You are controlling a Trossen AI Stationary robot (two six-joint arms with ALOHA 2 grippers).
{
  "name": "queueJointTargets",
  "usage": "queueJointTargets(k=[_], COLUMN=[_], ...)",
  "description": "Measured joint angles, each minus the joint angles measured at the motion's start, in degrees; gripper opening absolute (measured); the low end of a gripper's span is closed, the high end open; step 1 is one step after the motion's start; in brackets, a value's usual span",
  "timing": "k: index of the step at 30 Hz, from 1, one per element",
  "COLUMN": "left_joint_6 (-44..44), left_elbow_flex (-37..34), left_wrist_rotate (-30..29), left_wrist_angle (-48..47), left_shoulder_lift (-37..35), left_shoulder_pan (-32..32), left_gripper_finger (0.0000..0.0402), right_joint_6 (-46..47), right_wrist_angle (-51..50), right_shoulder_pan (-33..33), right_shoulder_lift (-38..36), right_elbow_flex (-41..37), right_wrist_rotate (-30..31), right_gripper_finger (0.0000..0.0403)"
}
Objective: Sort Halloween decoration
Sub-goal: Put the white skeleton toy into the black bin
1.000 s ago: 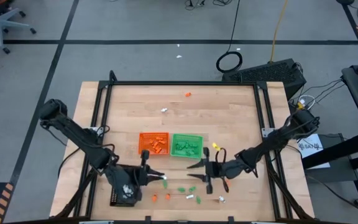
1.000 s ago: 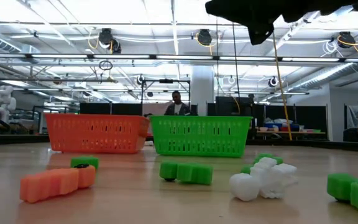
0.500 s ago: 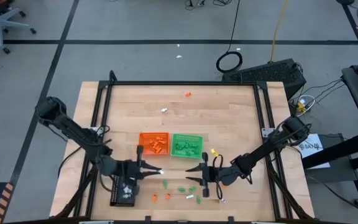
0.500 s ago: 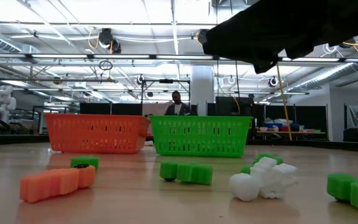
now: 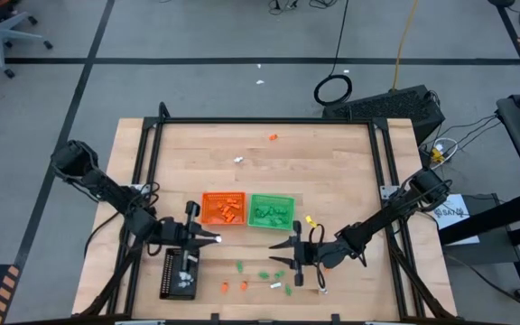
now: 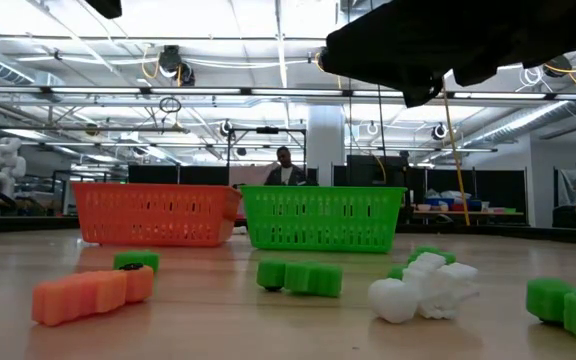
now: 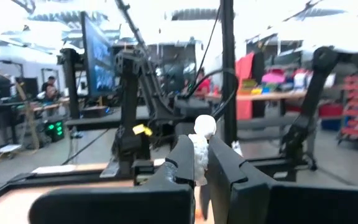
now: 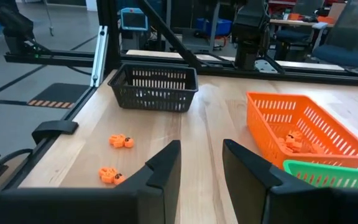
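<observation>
The Halloween decoration is small trinkets. Green ones (image 5: 264, 275), orange ones (image 5: 227, 287) and white ones (image 5: 276, 287) lie loose near the table's front edge, and show close up in the low view (image 6: 298, 277). My left gripper (image 5: 211, 239) hovers between the black tray (image 5: 179, 273) and the orange tray (image 5: 223, 208), shut on a white trinket (image 7: 201, 149). Open and holding nothing, my right gripper (image 5: 285, 255) stands above the loose trinkets and just in front of the green tray (image 5: 271, 210). It faces the table's left. My left gripper pinches the white trinket's lower body (image 7: 199, 167) between its two fingertips (image 7: 182, 163). The trinket's round head (image 7: 204, 126) sticks out past the fingers. The fingers lie about level, pointing toward the table's right. The trinket is lifted clear of the table.
An orange trinket (image 5: 273, 137) and a white one (image 5: 239, 160) lie far back on the table. A yellow tag on my right arm shows right of the green tray. Two orange trinkets (image 8: 122, 141) lie ahead of my right gripper. Black frame rails run along the table's sides.
My left gripper has drawn back toward the table's left and far side with the white trinket, tipping up from a downward slant to about level. My right gripper sank a little toward the loose trinkets, then held still, staying open.
</observation>
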Motion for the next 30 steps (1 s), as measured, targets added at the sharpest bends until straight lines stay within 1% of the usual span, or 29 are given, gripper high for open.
queueJointTargets(k=[4,30], left_joint_6=[0.15,-0.78], left_elbow_flex=[-1.19,-1.19], left_wrist_rotate=[0.65,0.54], left_wrist_angle=[2.44,0.52], left_shoulder_lift=[0.02,0.07], left_shoulder_pan=[0.0,-0.22], left_gripper_finger=[0.0015,0.002], right_joint_6=[-0.05,-0.05], right_wrist_angle=[-0.04,-0.07], right_shoulder_pan=[-0.11,-0.18], right_shoulder_lift=[0.01,0.0], right_elbow_flex=[0.0,0.0], right_wrist_rotate=[-0.02,-0.02], right_gripper_finger=[0.0102,0.0102])
